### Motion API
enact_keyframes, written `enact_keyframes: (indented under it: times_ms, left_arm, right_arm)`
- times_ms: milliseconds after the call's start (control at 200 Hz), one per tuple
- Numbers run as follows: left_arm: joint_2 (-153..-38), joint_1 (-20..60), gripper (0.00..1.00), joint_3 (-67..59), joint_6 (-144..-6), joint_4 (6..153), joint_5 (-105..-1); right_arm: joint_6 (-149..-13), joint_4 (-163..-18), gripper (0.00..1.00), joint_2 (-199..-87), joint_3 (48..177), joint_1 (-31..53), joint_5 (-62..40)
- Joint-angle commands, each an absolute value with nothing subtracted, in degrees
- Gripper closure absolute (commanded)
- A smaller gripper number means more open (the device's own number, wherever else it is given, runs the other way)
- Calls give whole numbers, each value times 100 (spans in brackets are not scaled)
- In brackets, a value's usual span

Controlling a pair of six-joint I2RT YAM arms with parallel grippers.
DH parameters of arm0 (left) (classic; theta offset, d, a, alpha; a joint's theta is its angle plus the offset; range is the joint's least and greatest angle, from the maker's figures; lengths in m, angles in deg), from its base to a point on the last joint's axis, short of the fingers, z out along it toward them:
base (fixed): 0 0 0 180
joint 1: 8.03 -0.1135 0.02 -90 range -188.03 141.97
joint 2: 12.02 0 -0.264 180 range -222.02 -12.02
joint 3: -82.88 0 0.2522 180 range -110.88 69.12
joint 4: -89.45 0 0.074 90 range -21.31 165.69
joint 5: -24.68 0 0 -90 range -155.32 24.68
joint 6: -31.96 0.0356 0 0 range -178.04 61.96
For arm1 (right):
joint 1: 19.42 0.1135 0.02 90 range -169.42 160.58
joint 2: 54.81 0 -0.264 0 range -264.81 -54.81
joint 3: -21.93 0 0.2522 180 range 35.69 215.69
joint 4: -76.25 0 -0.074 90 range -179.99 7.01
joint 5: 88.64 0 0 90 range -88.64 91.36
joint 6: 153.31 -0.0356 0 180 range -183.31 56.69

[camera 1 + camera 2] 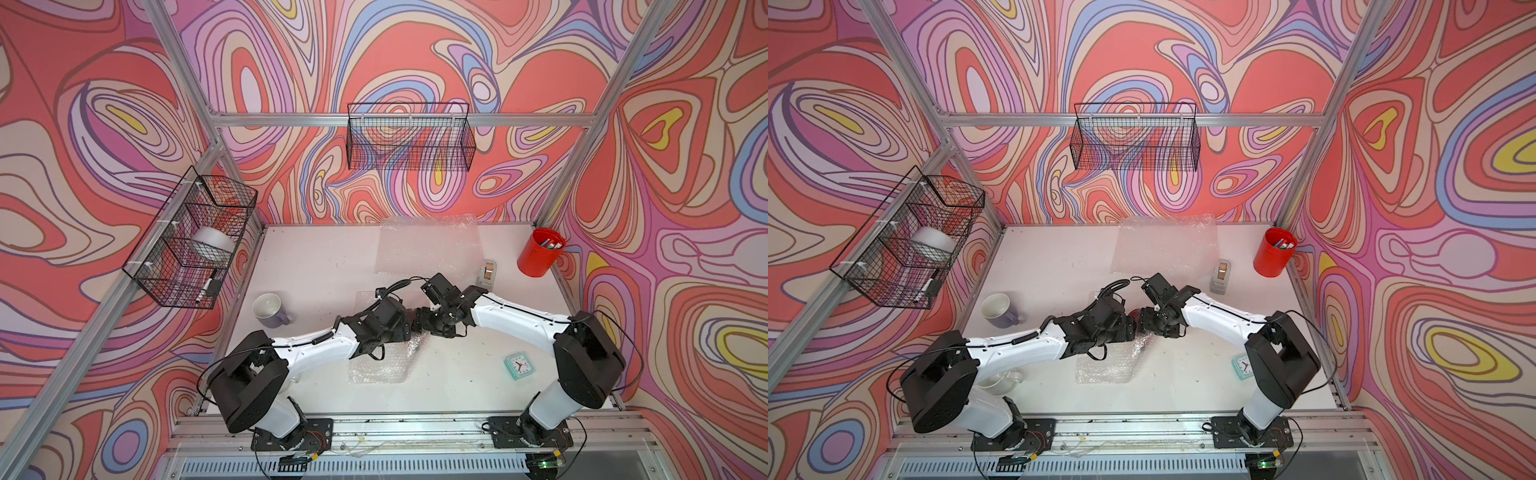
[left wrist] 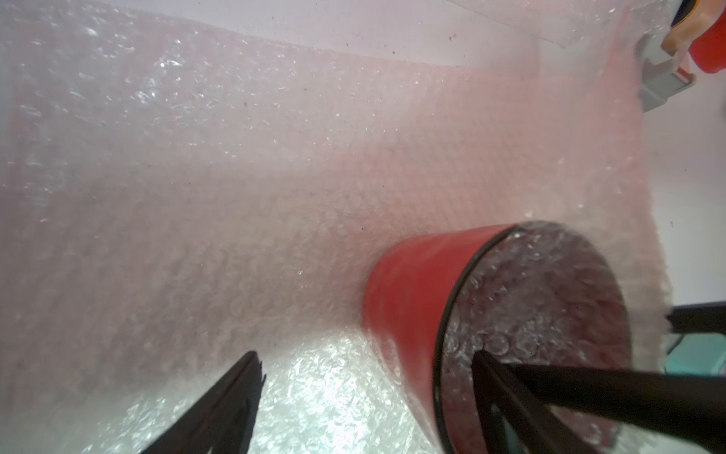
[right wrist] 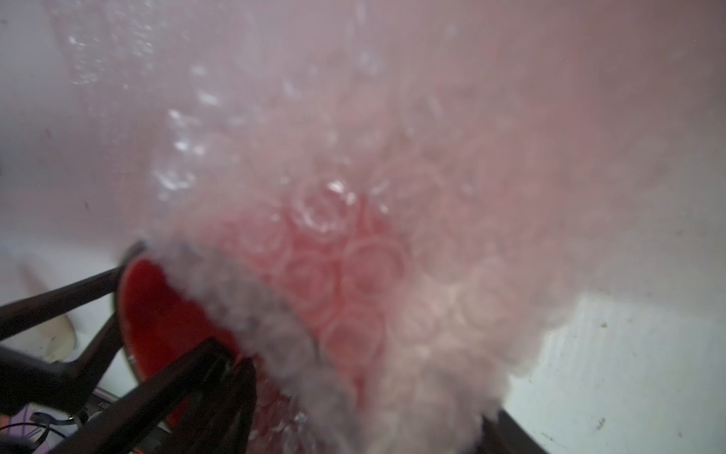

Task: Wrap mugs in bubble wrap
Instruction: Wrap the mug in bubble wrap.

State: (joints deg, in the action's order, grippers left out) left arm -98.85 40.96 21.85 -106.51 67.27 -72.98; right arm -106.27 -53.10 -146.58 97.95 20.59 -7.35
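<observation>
Red mug lies on its side between the fingers of the left claw. That claw is spread wide and grips nothing. One finger reaches across the mug's mouth, over the bubble wrap drawn across it. The other finger stands clear of the red wall, above the wrap.

Facing it from 3 o'clock, the right claw also has its fingers far apart, with the wrap-covered mug in the gap. Blur hides whether they press on it, so I cannot tell if it has hold of anything.

In a top view a sliver of the mug shows where the two claws meet, near the middle of the table. It rests on the wrap, whose near edge sticks out at 6 o'clock.

From there:
- a second sheet lies flat at 12 o'clock
- a tape holder stands at 1
- a red pen cup stands at 2
- a small clock lies at 4
- a pale mug stands upright at 9, well apart
</observation>
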Motion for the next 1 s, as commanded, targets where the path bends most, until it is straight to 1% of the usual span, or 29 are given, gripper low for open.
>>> enact_keyframes:
  times_ms: [0, 145, 361, 546, 691, 801, 886, 996]
  left_arm:
    - [-10087, 4053, 16, 2040, -10752, 6629, -7266]
    - [-10188, 4040, 16, 1966, -10735, 6611, -7224]
    - [-10185, 4046, 16, 1943, -10748, 6584, -7261]
    - [-10037, 4041, 16, 2020, -10785, 6775, -7186]
    - [-9688, 4040, 14, 2177, -10730, 7070, -7121]
    - [-9545, 4047, 10, 2266, -10729, 7236, -7004]
    - [-9583, 4040, 7, 2306, -10726, 7391, -6839]
    - [-9836, 4039, 8, 2247, -10746, 7351, -6780]
  right_arm:
    - [-10393, -5468, 22, -14152, 9766, 2094, -418]
    - [-10218, -4926, 22, -14194, 9985, 2049, 85]
    - [-10238, -4375, 30, -14600, 10130, 2049, 581]
    - [-10214, -4470, 38, -14924, 10070, 2057, 365]
    - [-10225, -4633, 39, -15033, 10038, 2057, 217]
    - [-10242, -4695, 40, -15061, 10040, 2057, 154]
    - [-10244, -4742, 40, -15054, 10029, 2057, 123]
    - [-10270, -4818, 40, -15012, 10016, 2058, 43]
